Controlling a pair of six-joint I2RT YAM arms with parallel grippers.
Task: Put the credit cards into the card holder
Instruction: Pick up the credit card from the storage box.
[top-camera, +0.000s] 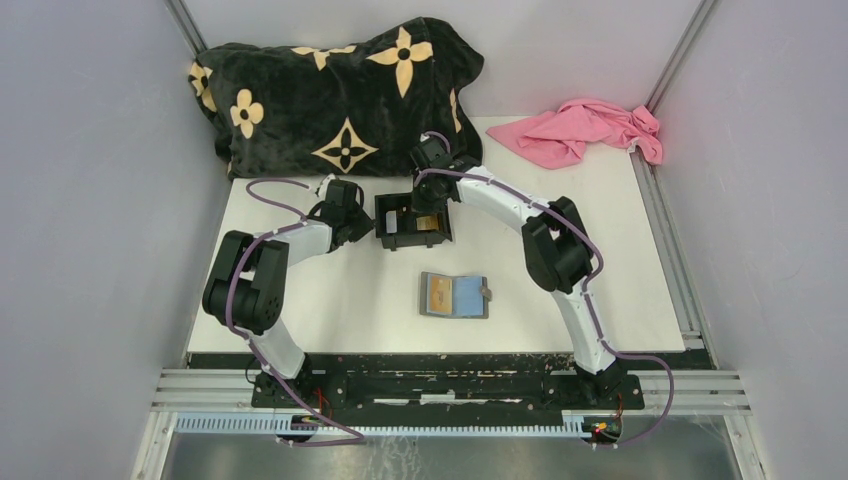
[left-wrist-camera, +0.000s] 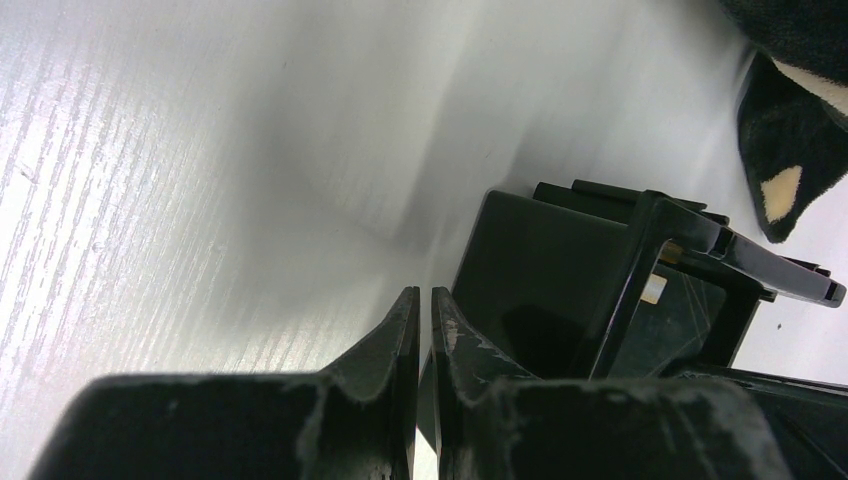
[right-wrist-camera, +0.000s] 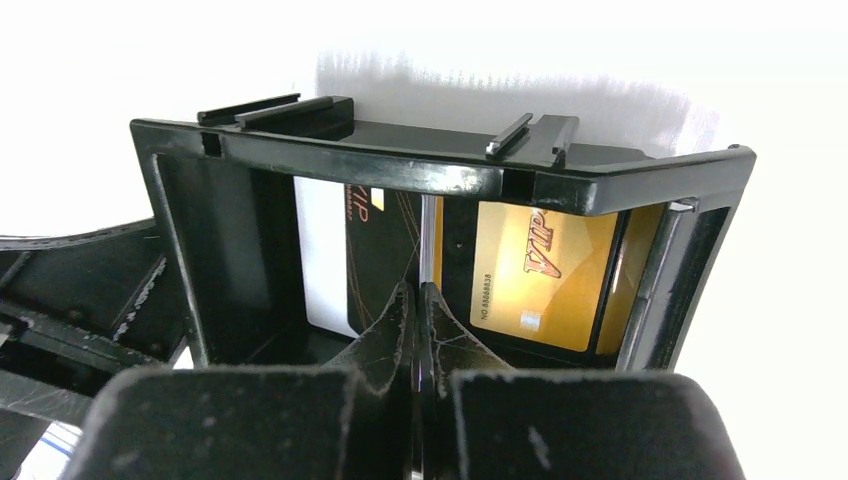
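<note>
Right tool (right-wrist-camera: 420, 292): jaws pinched fully together inside the open black rectangular plastic box (right-wrist-camera: 350, 165). A thin silvery card (right-wrist-camera: 427, 235) rises from between the tips, edge-on to the wrist view, long axis up the frame. It reads as gripped, but only the edge shows.

Behind it in the box:
- gold "VIP" plastic card (right-wrist-camera: 545, 275), centre-right, print running up the frame, so its long axis is vertical and its top is hidden by the rim
- black "VIP" card (right-wrist-camera: 385, 250), just left of the tool, same orientation
- white card (right-wrist-camera: 320, 265), far left, partly hidden

Left tool (left-wrist-camera: 425, 300): jaws nearly together, only a narrow slit with nothing in it, low over the white counter (left-wrist-camera: 200, 150) just beside the box's outer wall.

Top view: the box is at frame centre. The grey bifold card holder (top-camera: 455, 297) lies open and flat at lower centre, apart from the box. Its long axis runs left-right, clasp tab pointing right, with a gold card in its left half.

Black blanket with tan flowers (top-camera: 340, 95) upper left, pink cloth (top-camera: 590, 130) upper right.
</note>
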